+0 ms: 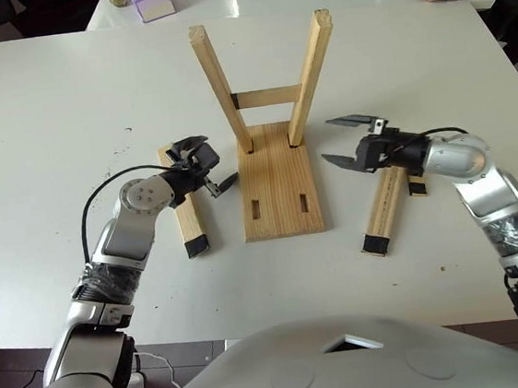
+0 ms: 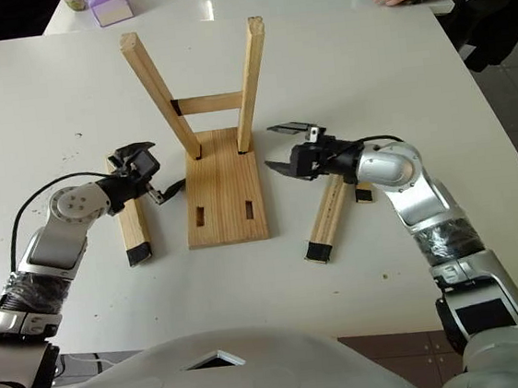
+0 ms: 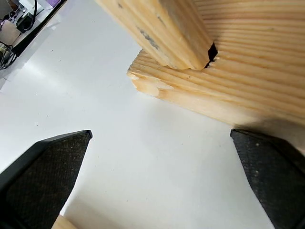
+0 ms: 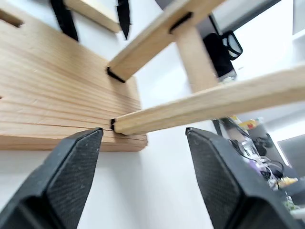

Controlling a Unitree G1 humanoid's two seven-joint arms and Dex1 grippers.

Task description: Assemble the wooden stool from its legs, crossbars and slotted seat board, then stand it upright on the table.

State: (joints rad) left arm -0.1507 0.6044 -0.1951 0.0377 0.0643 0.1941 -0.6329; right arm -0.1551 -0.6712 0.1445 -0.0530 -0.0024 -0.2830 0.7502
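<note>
Left end effector (image 1: 208,166) and right end effector (image 1: 328,140) gaping, empty. I'm planning loose pale wooden leg (image 1: 187,213) entering near slots square.

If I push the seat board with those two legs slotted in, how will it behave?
Likely stiff: the seat board is solid wood lying flat on the table, so it should slide, not flex. The two legs rise tall from its far end, joined by a crossbar, so a push high up could tip it or loosen them.
</note>
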